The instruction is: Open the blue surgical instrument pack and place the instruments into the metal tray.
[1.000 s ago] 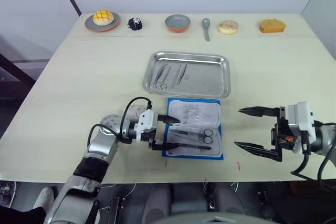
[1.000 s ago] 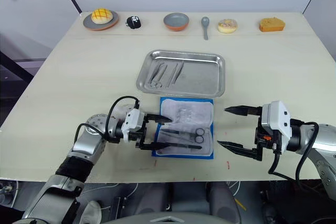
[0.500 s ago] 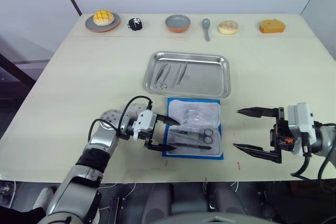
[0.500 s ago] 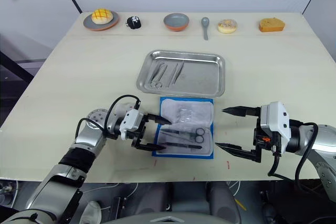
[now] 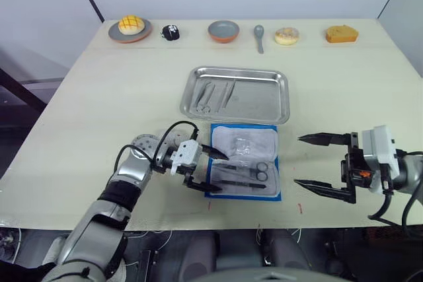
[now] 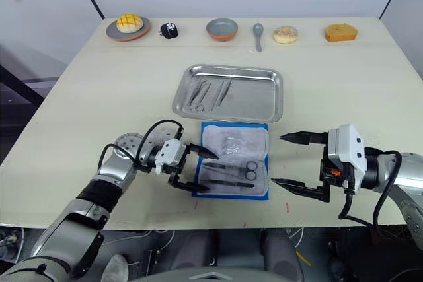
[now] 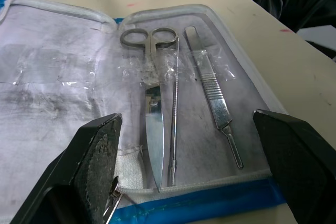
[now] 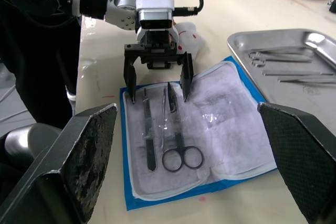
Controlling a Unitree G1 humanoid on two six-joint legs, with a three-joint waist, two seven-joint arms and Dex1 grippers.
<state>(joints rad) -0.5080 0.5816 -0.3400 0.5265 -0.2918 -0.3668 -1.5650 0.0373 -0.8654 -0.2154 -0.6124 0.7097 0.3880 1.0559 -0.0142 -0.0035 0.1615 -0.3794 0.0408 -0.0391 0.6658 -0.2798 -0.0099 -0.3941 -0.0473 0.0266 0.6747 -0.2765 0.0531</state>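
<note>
The blue surgical instrument pack [image 5: 248, 144] lies open near the table's front edge, its whitish lining facing up. Inside it lie scissors [image 7: 153, 145], a thin probe [image 7: 174, 124] and a flat handle [image 7: 212, 98]. My left gripper [image 5: 220, 172] is open at the pack's left edge, one black finger [image 7: 97, 166] on either side of the instruments' tips, holding nothing. Beyond the pack is the metal tray [image 5: 264, 97], with several instruments [image 5: 215, 96] in its left part. To the right of the pack my right gripper [image 5: 299, 160] hangs open and empty over the table.
Along the far edge stand a plate with a yellow bun [image 5: 130, 28], a small black object [image 5: 171, 32], a grey-and-orange bowl [image 5: 223, 30], a grey spoon [image 5: 259, 36], a doughnut [image 5: 287, 35] and an orange cake piece [image 5: 342, 33].
My left wrist has edged slightly right, toward the pack, with its fingers still open. The right gripper and the instruments have stayed put.
</note>
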